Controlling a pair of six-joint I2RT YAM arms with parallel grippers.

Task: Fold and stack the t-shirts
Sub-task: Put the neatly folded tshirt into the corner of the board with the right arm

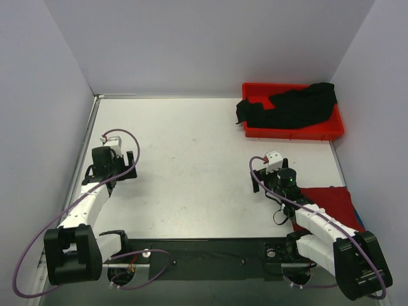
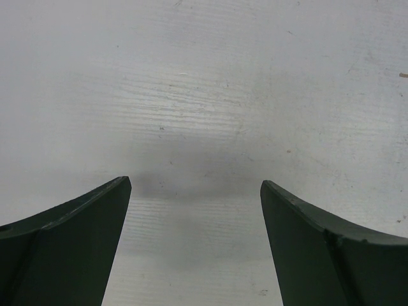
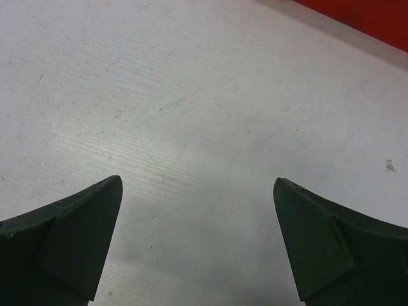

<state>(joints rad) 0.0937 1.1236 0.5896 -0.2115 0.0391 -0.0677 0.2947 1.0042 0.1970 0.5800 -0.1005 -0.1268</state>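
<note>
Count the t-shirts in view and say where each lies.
2. The black t-shirt lies heaped in the red tray at far right; the dark red t-shirt lies on the table at the near right edge, partly behind the right arm. Others may be hidden beneath it.

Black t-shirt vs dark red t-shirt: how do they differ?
The black t-shirt is bunched up in the red tray, far right; the dark red t-shirt lies flat on the table, near right. The black t-shirt hangs over the tray's rim; the dark red t-shirt is partly hidden by the right arm. Both lie on the table's right side.
</note>
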